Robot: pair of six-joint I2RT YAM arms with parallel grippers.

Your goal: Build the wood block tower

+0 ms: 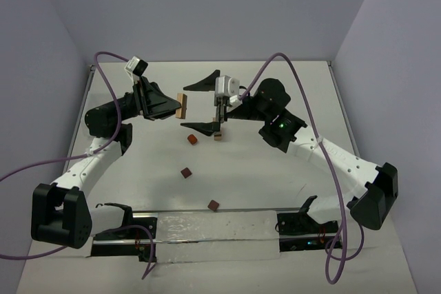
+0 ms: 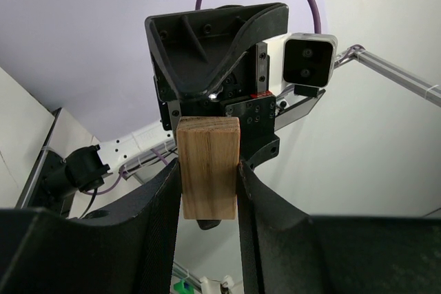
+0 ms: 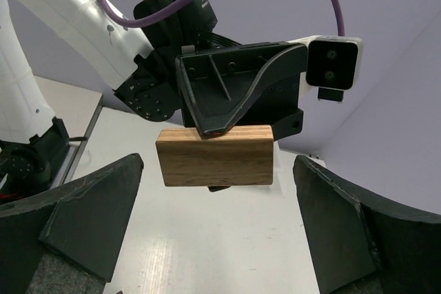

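L pincer [image 2: 209, 178] is closed tight on a tan bar [image 2: 209, 156], fingers pressing both long sides, the bar upright in its wrist view and held up off the table [image 1: 275, 184] at center-back. Below and just right of it, 3 reddish-brown blocks [image 1: 186, 172] lie loose and apart on the table, running diagonally toward the near edge. A small tan piece [image 1: 218, 135] sits beside the farthest of them; it's poss. a short stack, but too small to tell. R pincer [image 3: 218, 162] faces the L one, spread wide and gripping nothing. In the top view its fingertips flank the bar w/o touching it.
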